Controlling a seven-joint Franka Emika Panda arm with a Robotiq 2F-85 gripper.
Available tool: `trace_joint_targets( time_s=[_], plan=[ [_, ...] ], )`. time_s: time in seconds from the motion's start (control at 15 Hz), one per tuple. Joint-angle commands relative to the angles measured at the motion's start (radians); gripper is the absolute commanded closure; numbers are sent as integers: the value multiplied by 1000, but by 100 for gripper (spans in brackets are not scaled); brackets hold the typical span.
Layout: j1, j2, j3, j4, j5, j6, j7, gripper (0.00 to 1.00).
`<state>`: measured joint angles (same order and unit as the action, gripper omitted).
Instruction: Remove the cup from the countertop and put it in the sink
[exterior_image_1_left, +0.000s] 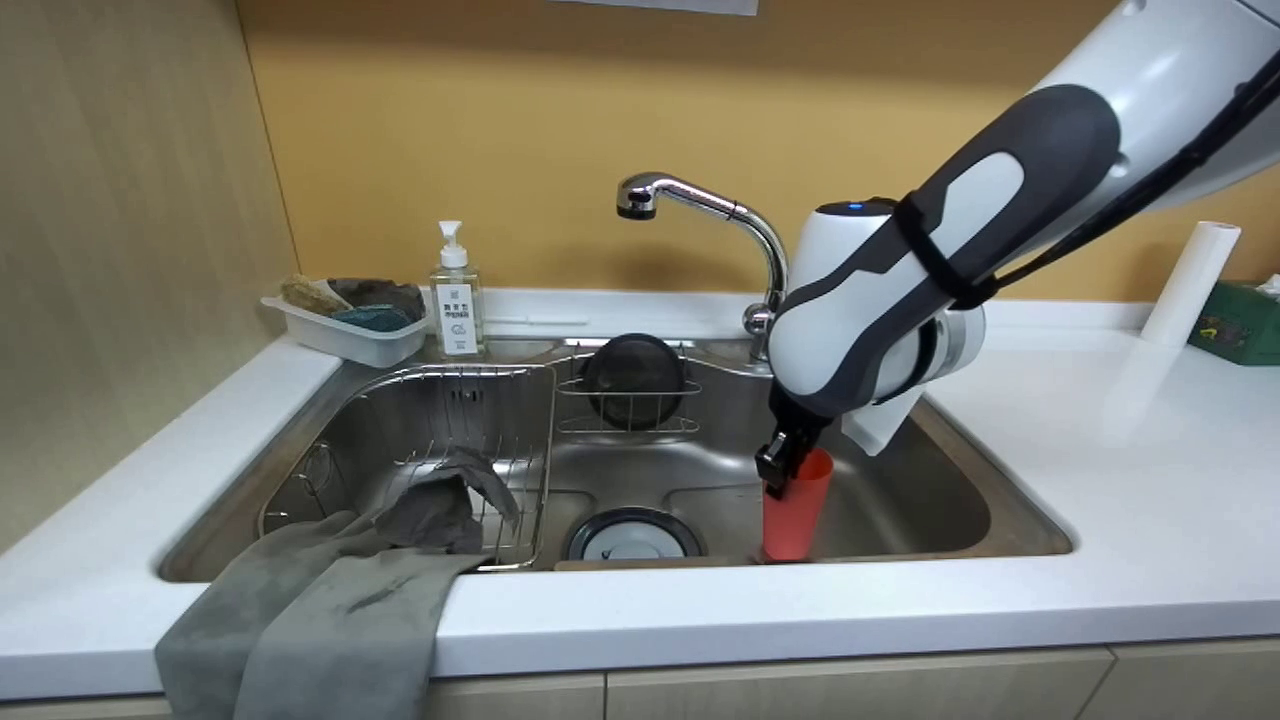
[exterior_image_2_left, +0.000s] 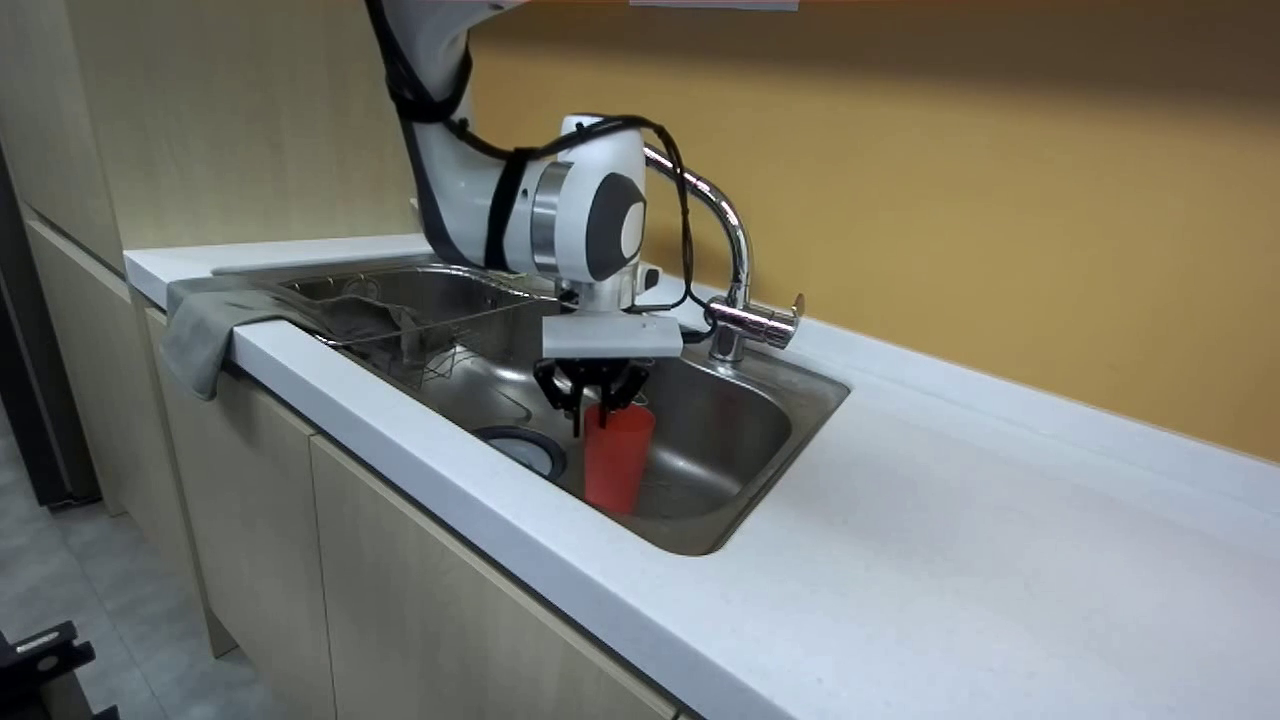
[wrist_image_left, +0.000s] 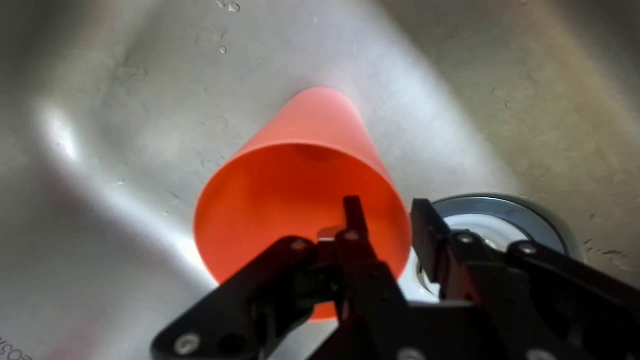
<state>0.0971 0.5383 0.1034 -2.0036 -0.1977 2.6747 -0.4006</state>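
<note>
The red cup stands in the right part of the steel sink, about upright. It also shows in an exterior view and in the wrist view, with its mouth facing the camera. My gripper is at the cup's rim, pointing down. One finger is inside the mouth and the other is outside the wall, with a gap between them. The rim lies close to the outer finger; contact cannot be told. The gripper also shows low over the cup in an exterior view. The white countertop surrounds the sink.
A chrome faucet rises behind the arm. The drain is left of the cup. A wire rack, a grey cloth, a soap bottle and a white tray are at the left. A paper roll stands right.
</note>
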Motion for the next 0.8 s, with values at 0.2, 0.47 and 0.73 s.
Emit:
trace_joint_targets(
  time_s=[0.2, 0.47, 0.73],
  plan=[
    [11, -12, -20, 30, -17, 7, 80, 19],
    [18, -36, -34, 44, -18, 14, 128, 0],
    [30, -76, -58, 44, -32, 0, 168, 0]
  ],
)
